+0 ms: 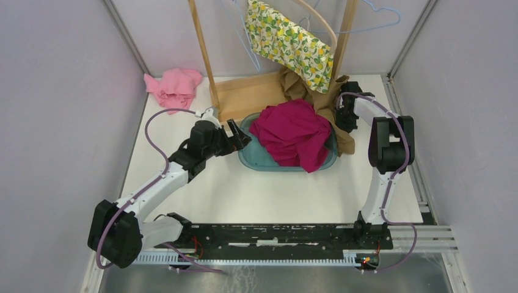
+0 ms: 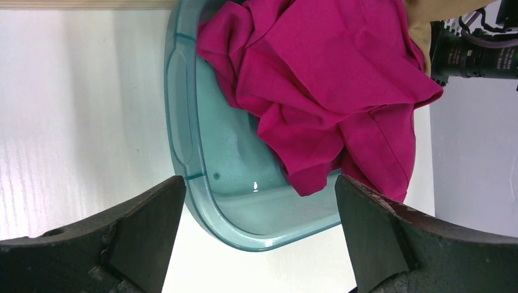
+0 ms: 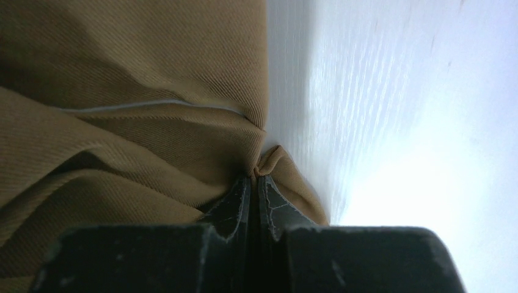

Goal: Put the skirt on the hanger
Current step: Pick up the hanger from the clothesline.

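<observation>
Now right gripper (image 3: pixel 255 180) pinches a tan skirt (image 3: pixel 122 91) fold, lower centre; left gripper (image 2: pixel 261 183) gapes empty. Next, probably: let go of the fold, then close again.

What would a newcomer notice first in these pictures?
A magenta cloth heaped in a teal basin at mid-table stands out most, with a lemon-print cloth hanging on the wooden rack behind it. Right of the basin, the right gripper is shut on a fold of tan cloth, while the left gripper stands open at the basin's left rim.

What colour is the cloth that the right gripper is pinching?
The cloth is tan, clearest in the right wrist view.
</observation>
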Available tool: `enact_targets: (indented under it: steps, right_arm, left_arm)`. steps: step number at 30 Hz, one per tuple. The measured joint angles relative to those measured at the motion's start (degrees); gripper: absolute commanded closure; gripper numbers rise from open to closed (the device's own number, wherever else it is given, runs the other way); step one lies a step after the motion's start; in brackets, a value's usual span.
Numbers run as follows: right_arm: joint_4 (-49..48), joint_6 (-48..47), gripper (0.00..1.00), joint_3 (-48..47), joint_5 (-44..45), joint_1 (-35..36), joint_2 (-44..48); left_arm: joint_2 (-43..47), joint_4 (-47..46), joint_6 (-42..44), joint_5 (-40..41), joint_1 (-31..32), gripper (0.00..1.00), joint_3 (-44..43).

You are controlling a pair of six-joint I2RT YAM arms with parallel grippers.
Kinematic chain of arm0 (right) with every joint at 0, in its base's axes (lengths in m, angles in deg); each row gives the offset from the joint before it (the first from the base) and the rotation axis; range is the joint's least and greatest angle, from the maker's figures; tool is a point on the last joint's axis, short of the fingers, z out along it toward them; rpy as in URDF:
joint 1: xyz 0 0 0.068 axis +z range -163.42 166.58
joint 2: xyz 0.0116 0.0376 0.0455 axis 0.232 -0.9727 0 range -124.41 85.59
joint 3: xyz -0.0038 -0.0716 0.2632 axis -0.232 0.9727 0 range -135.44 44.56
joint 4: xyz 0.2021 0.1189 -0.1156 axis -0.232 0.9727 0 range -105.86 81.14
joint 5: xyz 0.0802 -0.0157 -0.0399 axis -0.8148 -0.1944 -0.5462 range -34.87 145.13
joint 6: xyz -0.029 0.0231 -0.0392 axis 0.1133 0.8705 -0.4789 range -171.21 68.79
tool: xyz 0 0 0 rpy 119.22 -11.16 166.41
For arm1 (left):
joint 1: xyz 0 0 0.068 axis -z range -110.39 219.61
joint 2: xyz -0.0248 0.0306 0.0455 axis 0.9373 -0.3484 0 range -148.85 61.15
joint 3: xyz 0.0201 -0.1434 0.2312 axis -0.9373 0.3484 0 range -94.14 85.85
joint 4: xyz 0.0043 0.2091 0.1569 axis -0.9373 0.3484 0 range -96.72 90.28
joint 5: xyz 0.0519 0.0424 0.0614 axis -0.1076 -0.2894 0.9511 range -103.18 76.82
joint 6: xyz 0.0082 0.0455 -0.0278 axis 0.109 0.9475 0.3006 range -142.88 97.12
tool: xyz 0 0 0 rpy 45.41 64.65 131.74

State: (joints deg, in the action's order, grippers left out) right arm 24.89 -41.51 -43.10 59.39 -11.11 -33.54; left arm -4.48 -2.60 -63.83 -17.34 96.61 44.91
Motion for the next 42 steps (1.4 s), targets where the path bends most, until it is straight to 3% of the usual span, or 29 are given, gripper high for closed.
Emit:
enact_targets:
  steps: [3, 6, 11, 19, 28, 37, 42]
  right_arm:
    - [-0.1, 0.0, 0.9, 2.8, 0.2, 0.1, 1.9]
    - [0.3, 0.1, 0.64, 3.0, 0.3, 0.2, 2.2]
    - [0.9, 0.3, 0.57, 2.4, 0.9, 0.1, 1.8]
    - [0.5, 2.1, 0.53, 3.1, 0.3, -1.2, 4.4]
    - [2.0, 3.1, 0.5, 2.7, 2.8, -3.1, 16.5]
    - [5.6, 2.8, 0.54, -8.9, 1.1, -3.6, 32.9]
    - [3.9, 2.0, 0.56, -16.7, -3.3, -3.6, 36.0]
  left_arm:
    - [0.0, 0.0, 0.0, -0.5, 0.0, 0.01, 0.1]
    - [-0.4, -0.1, 0.0, -0.5, 0.0, 0.01, 0.1]
    - [-0.5, -0.2, 0.0, -0.6, 0.0, 0.01, 0.1]
    - [-1.6, -1.1, 0.0, -0.6, 0.0, 0.01, 0.1]
    - [-2.1, -1.2, 0.0, -0.6, 0.0, 0.01, 0.1]
    - [-2.2, -1.2, 0.0, -0.6, 0.0, 0.01, 0.0]
    - [-2.4, -1.0, 0.0, -0.5, 0.0, 0.01, -0.6]
